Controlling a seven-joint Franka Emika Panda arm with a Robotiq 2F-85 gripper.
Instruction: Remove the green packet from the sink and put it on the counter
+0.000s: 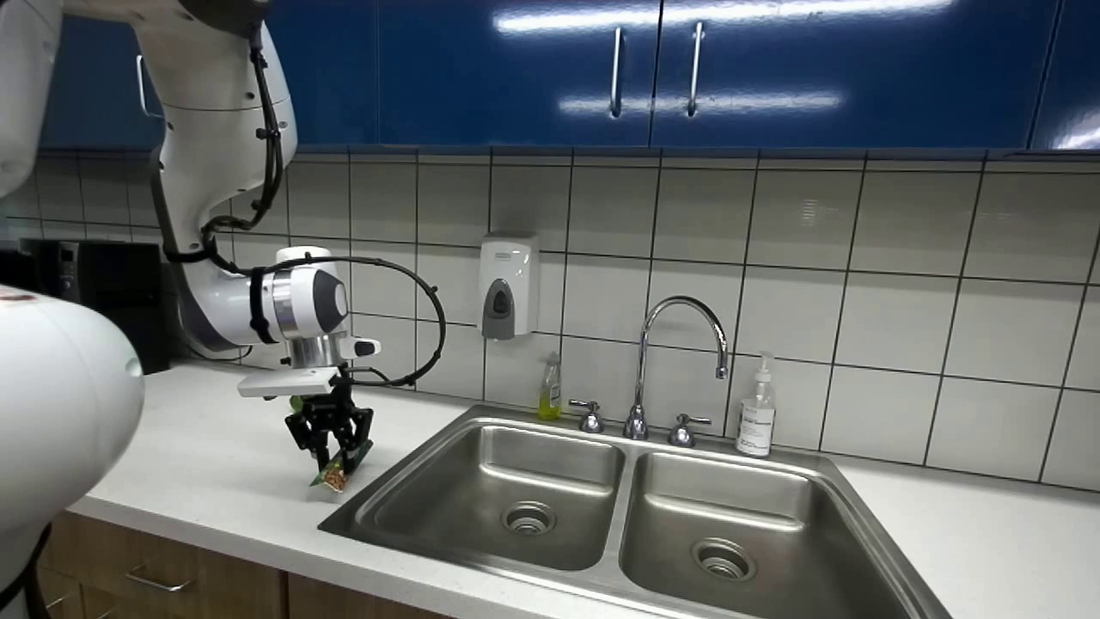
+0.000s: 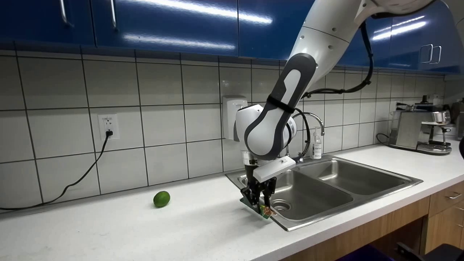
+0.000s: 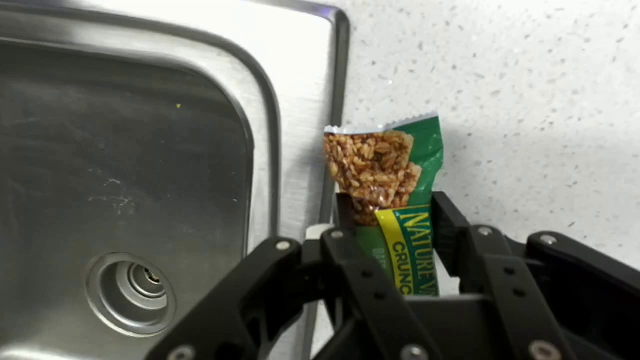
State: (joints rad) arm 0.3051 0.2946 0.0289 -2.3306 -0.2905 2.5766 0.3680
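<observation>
Black jointed gripper (image 3: 393, 214): grasps a flat, oblong green packet (image 3: 392, 200).
Packet: bears brown granola print, lettered yellow band; end is serrated.

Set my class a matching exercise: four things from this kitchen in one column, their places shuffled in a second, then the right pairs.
1. green packet
2. lime-like object
3. white dispenser
4. faucet

A. mounted on the tiled wall
B. at the back of the sink
C. on the counter, away from the sink
D. held by the gripper

Pairs: 1-D, 2-C, 3-A, 4-B
</observation>
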